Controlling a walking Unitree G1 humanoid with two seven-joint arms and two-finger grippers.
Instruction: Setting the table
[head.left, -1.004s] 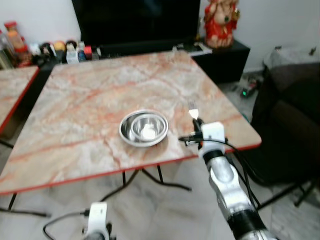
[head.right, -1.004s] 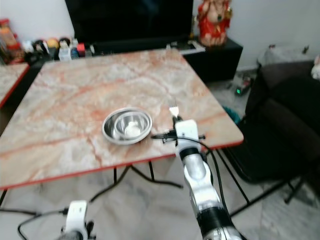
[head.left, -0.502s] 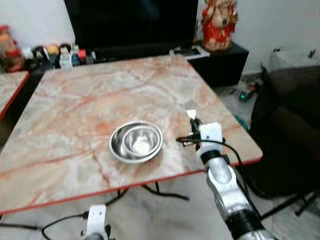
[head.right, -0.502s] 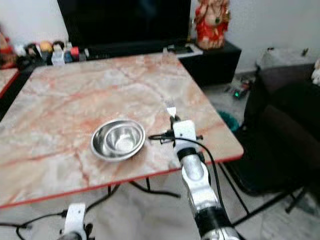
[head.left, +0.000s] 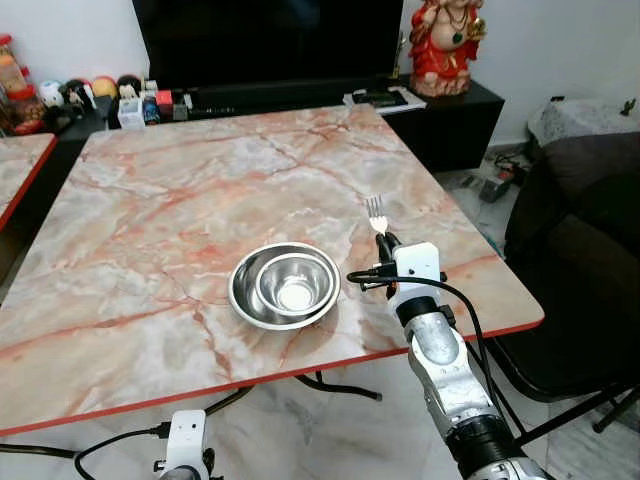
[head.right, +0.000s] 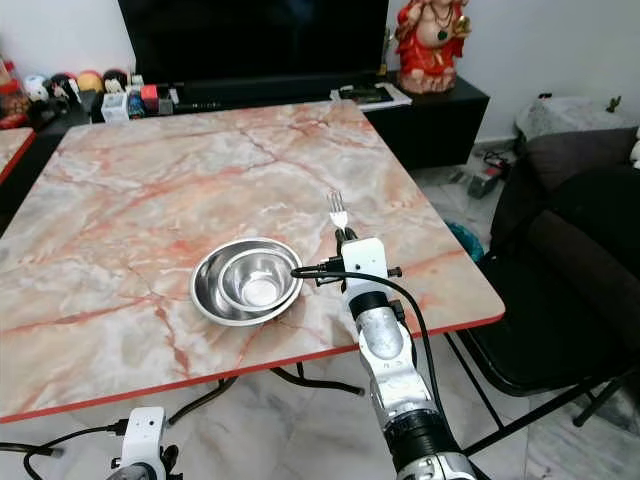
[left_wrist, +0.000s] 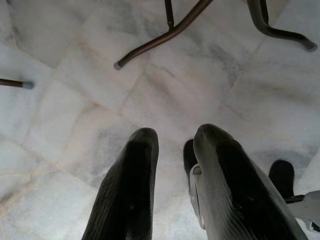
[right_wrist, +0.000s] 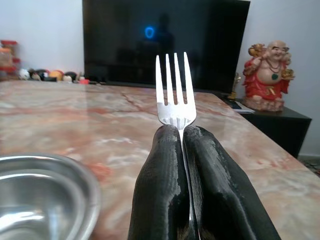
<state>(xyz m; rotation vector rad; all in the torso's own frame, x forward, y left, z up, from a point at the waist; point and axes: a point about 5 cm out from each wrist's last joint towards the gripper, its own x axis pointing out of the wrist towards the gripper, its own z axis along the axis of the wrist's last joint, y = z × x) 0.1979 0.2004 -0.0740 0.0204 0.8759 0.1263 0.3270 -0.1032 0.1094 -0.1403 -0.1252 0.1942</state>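
Your right gripper (right_wrist: 181, 131) is over the bench (head.left: 180, 200), near its front right corner, just right of the bowl (head.left: 285, 285). Its fingers (right_wrist: 162, 170) are closed tight on a fork (right_wrist: 173, 95), pinching the neck just below the tines. The tines stick out past the fingertips and point away from you toward the TV (head.left: 270, 40). In the head views the fork (head.left: 377, 214) sits above the bench surface, held roughly level, not touching the bowl. The bowl is steel, looks like two nested, and sits upright on the bench toward the front edge, right of centre. The marble-pattern bench has a red edge; a second bench (head.left: 15, 175) of the same kind shows at far left. A red figurine (head.left: 447, 45) stands on the black TV stand (head.left: 450, 110) behind the bench, and small bottles (head.left: 130, 100) are lined up at the far left of it. A dark chair (head.left: 590, 250) is on your right. Your left gripper (left_wrist: 172, 137) hangs low over the marble floor (left_wrist: 75, 100) near the bench legs (left_wrist: 165, 37), fingers a little apart, holding nothing.
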